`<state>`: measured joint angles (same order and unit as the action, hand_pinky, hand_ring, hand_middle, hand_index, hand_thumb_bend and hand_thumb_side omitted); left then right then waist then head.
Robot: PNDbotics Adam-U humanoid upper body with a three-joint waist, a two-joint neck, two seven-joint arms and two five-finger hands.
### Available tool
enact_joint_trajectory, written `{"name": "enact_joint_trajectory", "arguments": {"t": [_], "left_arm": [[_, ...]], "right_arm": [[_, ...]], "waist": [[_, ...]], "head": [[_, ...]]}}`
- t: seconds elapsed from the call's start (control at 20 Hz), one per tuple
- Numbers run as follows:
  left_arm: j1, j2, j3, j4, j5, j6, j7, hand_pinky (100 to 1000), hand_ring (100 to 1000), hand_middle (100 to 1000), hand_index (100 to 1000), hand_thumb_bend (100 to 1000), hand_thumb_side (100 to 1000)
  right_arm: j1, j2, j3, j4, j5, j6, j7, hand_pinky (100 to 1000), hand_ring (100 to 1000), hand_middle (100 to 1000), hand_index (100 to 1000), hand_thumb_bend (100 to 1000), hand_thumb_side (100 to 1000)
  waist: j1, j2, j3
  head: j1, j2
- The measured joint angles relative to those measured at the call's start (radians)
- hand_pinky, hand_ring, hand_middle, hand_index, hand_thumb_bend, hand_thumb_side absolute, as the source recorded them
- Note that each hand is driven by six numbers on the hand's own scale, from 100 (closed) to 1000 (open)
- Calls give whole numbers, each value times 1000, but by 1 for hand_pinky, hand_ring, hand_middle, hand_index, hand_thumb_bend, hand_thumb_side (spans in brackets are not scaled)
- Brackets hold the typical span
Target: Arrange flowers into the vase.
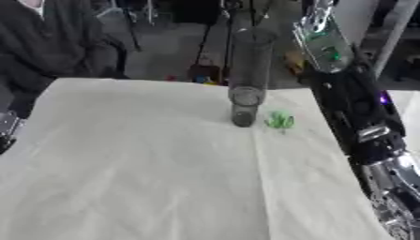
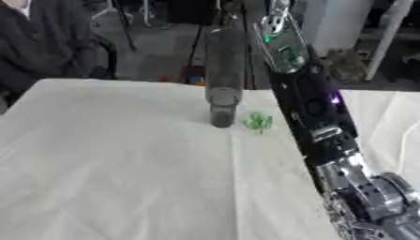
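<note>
Vase [image 1: 246, 77] standing empty near the worktop's far edge; small green sprig [image 1: 280, 120] lying just beside it — you are still needing to insert it. Right robot hand [image 2: 373, 206]: finger state unclear.

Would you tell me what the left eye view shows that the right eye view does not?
Only the left eye: a dark, silvery part at the left edge, perhaps the left hand. Only the right eye: a wide stretch of cloth beyond the right arm, a mere sliver in the left. Both: the upright vase with a green thing beside it.
</note>
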<state>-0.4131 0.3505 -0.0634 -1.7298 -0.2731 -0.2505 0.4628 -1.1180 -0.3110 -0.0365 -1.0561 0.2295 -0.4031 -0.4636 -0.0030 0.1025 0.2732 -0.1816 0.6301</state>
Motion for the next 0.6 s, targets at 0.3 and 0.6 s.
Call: {"name": "enact_joint_trajectory", "arguments": {"t": [0.3, 0.6], "left_arm": [[0, 0, 0, 0, 0, 0, 0, 594, 437, 470, 392, 739, 331], [0, 0, 0, -1, 0, 0, 0, 594, 437, 469, 392, 739, 331]], "right_arm": [[0, 0, 0, 45, 29, -5, 16, 100, 100, 100, 194, 100, 927], [0, 0, -5, 105, 45, -8, 26, 100, 100, 100, 197, 100, 930]], "waist": [[-1, 2, -2], [-4, 2, -3]], "head": [[-3, 0], [-5, -15]]}}
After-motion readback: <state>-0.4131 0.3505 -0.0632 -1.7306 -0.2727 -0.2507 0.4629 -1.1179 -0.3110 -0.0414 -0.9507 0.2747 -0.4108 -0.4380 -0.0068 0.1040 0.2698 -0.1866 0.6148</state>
